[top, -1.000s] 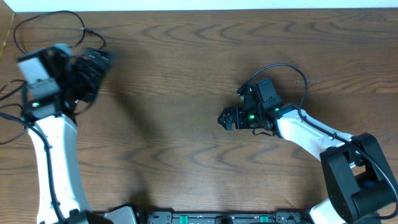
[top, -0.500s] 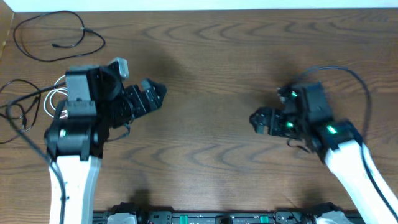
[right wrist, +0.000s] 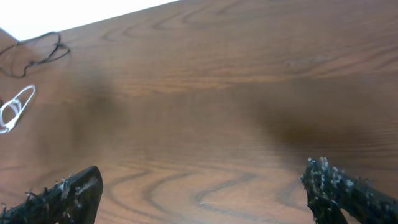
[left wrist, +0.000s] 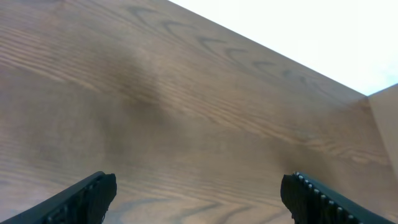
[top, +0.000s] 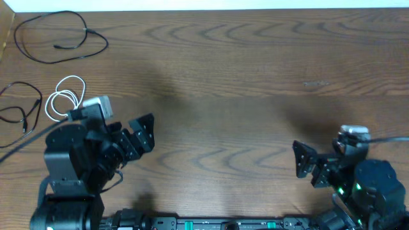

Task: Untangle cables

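Observation:
Three cables lie apart at the table's far left in the overhead view. A black cable (top: 61,38) makes a wide loop at the top left. A white cable (top: 64,97) is coiled below it. A second black cable (top: 19,108) lies at the left edge. The white coil (right wrist: 15,107) and a black cable (right wrist: 37,55) also show at the left of the right wrist view. My left gripper (top: 142,133) is open and empty near the front left, right of the white coil. My right gripper (top: 307,166) is open and empty at the front right. The left wrist view shows only bare wood between its fingers (left wrist: 199,199).
The wooden table (top: 223,83) runs to a white far edge. A thicker black arm wire (top: 19,148) runs from the left arm toward the left edge. Both arm bases stand at the front edge.
Both arms have pulled back toward the front edge. The left arm has moved off the white coil, which now shows fully. The right gripper has moved from mid-table to the front right.

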